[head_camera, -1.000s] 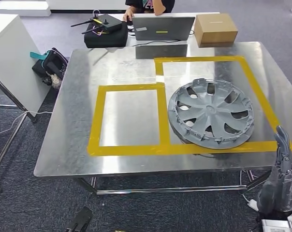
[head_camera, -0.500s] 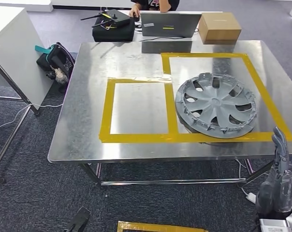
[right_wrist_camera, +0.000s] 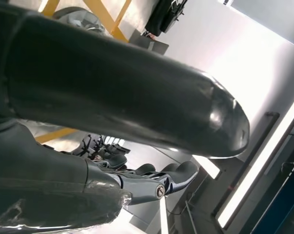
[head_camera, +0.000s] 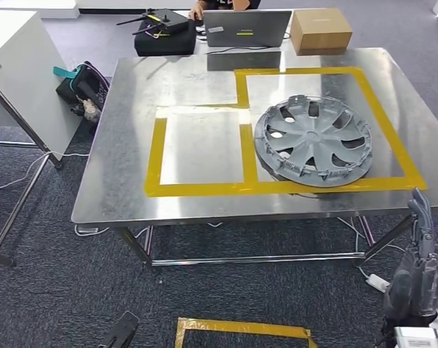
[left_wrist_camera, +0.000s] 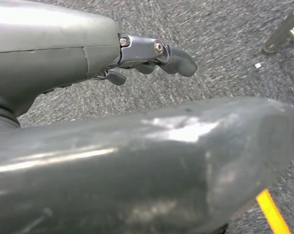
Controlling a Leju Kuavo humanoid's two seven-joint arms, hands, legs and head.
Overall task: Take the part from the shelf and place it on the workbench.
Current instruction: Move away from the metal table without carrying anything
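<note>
From the head camera I see the grey part (head_camera: pixel 313 141) lying flat on the workbench (head_camera: pixel 124 174), inside the yellow tape square at 2 o'clock. The whole picture has slid since before, so my camera moved. My right hand (head_camera: pixel 420 261) stands at 4 o'clock, off the bench edge, fingers straight, holding nothing.

At the left wrist, my left hand (left_wrist_camera: pixel 153 53) is half hidden; it hangs over carpet, fingers loose and empty.

At the right wrist, the fingers (right_wrist_camera: pixel 174 178) are apart.

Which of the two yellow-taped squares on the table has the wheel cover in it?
The larger square, on the right side of the table, holds the grey wheel cover. The smaller square to its left is bare metal inside.
</note>
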